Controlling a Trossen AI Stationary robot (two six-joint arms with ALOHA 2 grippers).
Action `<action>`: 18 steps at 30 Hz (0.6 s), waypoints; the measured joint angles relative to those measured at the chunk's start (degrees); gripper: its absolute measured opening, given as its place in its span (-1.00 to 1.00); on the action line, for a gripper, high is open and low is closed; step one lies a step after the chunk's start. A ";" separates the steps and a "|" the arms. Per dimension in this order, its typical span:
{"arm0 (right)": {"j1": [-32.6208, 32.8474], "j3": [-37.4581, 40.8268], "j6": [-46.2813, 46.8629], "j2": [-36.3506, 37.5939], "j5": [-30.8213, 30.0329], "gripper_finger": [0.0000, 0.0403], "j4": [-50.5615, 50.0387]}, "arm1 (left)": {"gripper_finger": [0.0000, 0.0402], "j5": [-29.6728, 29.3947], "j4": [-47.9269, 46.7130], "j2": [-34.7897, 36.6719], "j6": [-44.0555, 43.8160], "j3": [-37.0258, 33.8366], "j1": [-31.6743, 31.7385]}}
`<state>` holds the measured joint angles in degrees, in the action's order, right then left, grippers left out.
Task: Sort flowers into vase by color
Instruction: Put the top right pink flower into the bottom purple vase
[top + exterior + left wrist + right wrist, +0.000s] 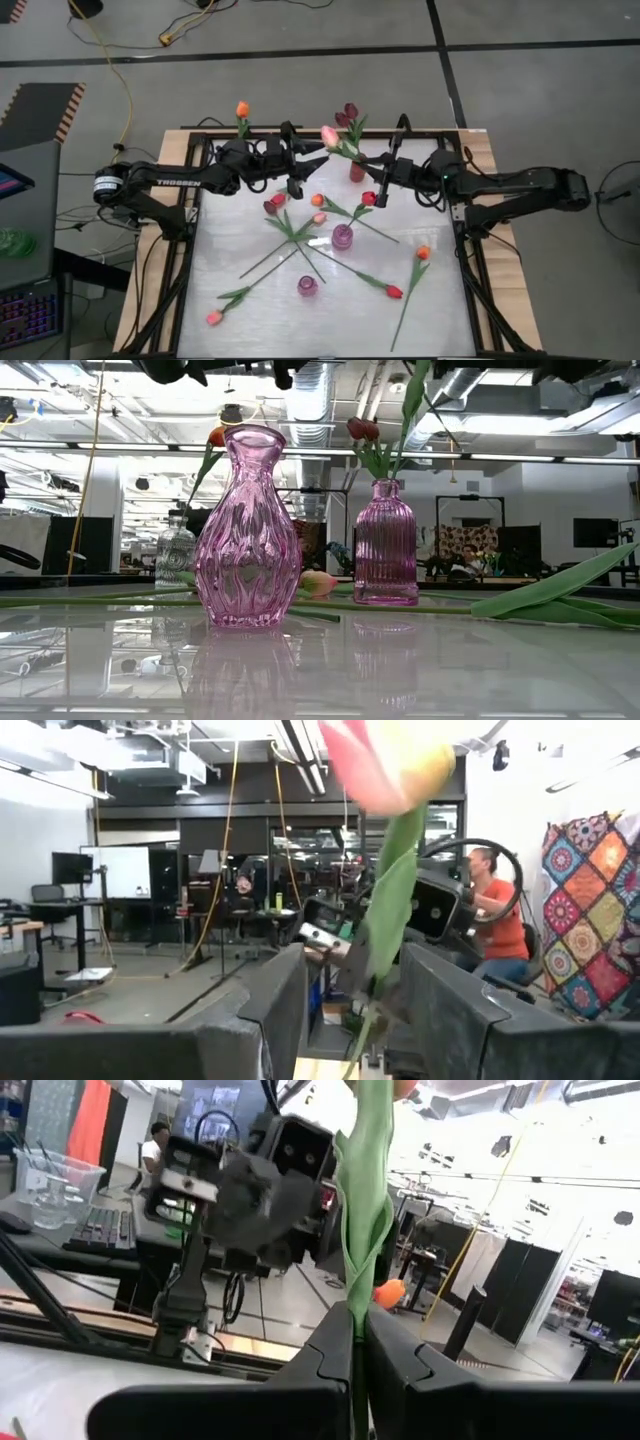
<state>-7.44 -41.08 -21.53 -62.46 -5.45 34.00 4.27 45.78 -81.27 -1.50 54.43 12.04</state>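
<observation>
Mid-handover above the counter (250, 300), the right gripper (358, 1342) pinches the pink tulip (330, 137) by its stem while the left gripper (350, 982) stands part open around it; next, I judge, comes lowering it into a vase (357, 170).

From overhead I'm looking straight down on the whole table (250, 300). My low camera is sitting at tabletop level, very close to a pink vase (246, 530) at left of centre, facing the room. Each wrist camera is peering forward past its own fingers (330, 1355), close on a pink tulip (395, 870), which the overhead also shows at upper centre.
</observation>
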 joint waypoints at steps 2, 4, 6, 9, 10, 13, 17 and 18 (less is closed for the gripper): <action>-0.02 0.00 -0.03 -1.02 0.00 -0.81 0.83 | -0.25 0.02 1.80 -1.32 0.48 -0.01 -0.43; -0.04 0.00 -0.05 -1.97 0.00 -0.81 1.95 | -0.25 -0.15 4.06 -3.20 1.79 0.00 -0.82; -0.04 0.00 -0.07 -2.51 0.00 -0.81 2.07 | -0.25 -1.65 5.04 -5.00 2.40 0.61 -0.91; -0.04 0.00 -0.07 -2.55 0.00 -0.81 1.66 | -0.25 -3.04 5.07 -7.44 2.44 2.53 -0.88; -0.04 0.00 -0.07 -2.53 0.00 -0.81 1.69 | -0.25 -3.00 5.17 -8.22 2.44 3.33 -0.85; -0.04 0.00 -0.03 -2.51 -0.02 -0.81 1.68 | -0.25 -1.39 5.43 -11.06 2.56 6.22 -0.88; -0.09 0.00 0.06 -2.36 -0.23 -0.81 1.82 | -0.25 0.11 5.58 -13.95 2.54 9.46 -0.84; -0.03 -0.02 0.04 -2.37 -0.22 -0.81 1.81 | -0.25 0.45 5.25 -14.38 2.54 9.85 -0.85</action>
<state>-7.47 -41.10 -21.49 -64.83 -5.67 35.81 4.72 51.03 -95.64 1.05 64.28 11.20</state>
